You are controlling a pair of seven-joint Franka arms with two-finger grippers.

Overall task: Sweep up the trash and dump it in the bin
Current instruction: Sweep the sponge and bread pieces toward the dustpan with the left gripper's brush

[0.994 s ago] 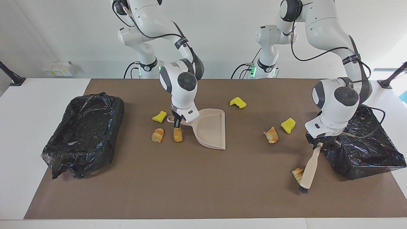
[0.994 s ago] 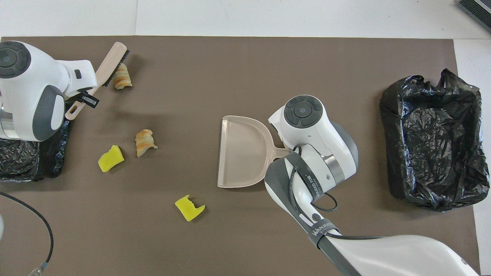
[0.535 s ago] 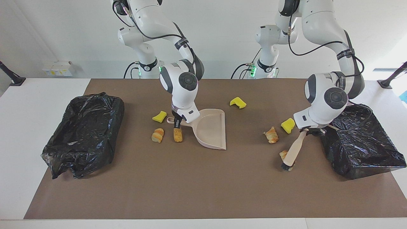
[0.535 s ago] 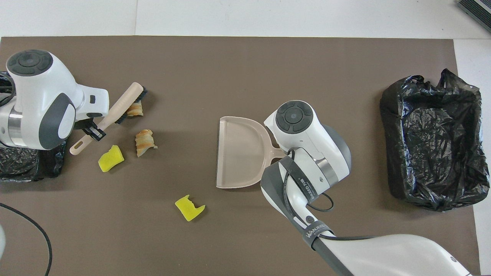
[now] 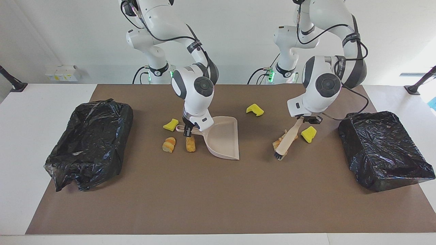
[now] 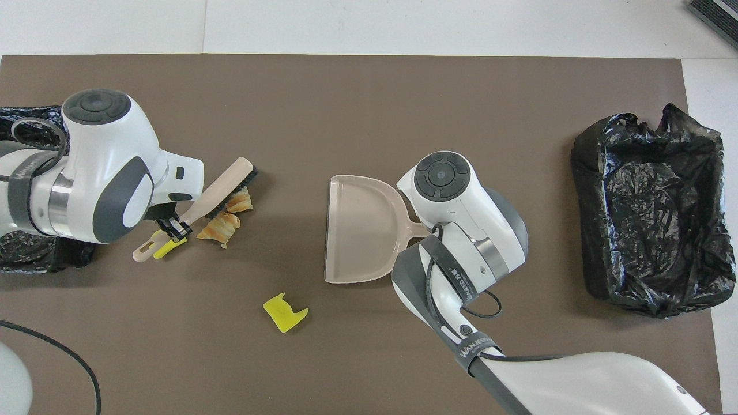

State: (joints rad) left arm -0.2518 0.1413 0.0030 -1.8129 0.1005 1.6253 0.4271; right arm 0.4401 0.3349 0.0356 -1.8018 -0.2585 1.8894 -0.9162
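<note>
My left gripper [image 5: 305, 119] is clamped on the handle of a beige brush with black bristles [image 5: 287, 141], whose bristles touch two tan-orange striped toy croissants [image 6: 226, 217] on the brown mat [image 5: 218, 190]. My right gripper [image 5: 188, 131] grips the handle of a beige plastic dustpan [image 5: 223, 136]. Yellow foam chunks [image 5: 255, 109] and two more toy bread rolls [image 5: 180, 144] lie scattered between two black-lined bins [image 5: 88, 143].
</note>
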